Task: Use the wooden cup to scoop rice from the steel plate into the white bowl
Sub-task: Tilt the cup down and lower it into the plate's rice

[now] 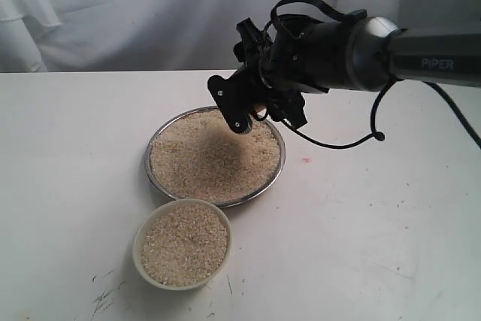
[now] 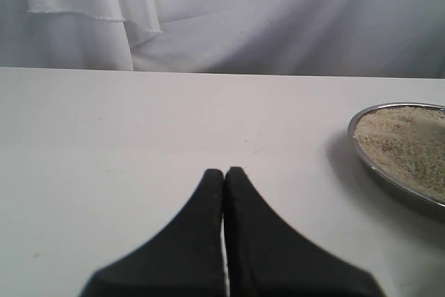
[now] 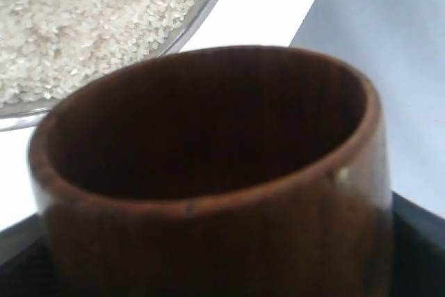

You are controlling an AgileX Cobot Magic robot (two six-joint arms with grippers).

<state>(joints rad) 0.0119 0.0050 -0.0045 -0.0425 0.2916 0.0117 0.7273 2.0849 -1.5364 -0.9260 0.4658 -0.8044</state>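
Note:
The steel plate (image 1: pixel 153 146) lies mid-table, covered with rice (image 1: pixel 210 159). In front of it stands the white bowl (image 1: pixel 138 252), filled nearly to its rim with more rice (image 1: pixel 184 244). My right gripper (image 1: pixel 245 113) hangs over the plate's far edge, shut on the wooden cup (image 3: pixel 208 241). The cup's dark inside looks empty, and only a sliver of the cup (image 1: pixel 259 108) shows between the fingers in the exterior view. Beyond the cup's rim the right wrist view shows the plate's edge (image 3: pixel 201 19) and rice (image 3: pixel 83 19). My left gripper (image 2: pixel 224 172) is shut on nothing, well up over bare table beside the plate (image 2: pixel 389 184).
White cloth (image 1: pixel 150 13) hangs behind the white table (image 1: pixel 361 223). A black cable (image 1: pixel 342 144) loops below the right arm (image 1: pixel 353 54). Dark scuff marks (image 1: pixel 105 295) lie near the table's front edge.

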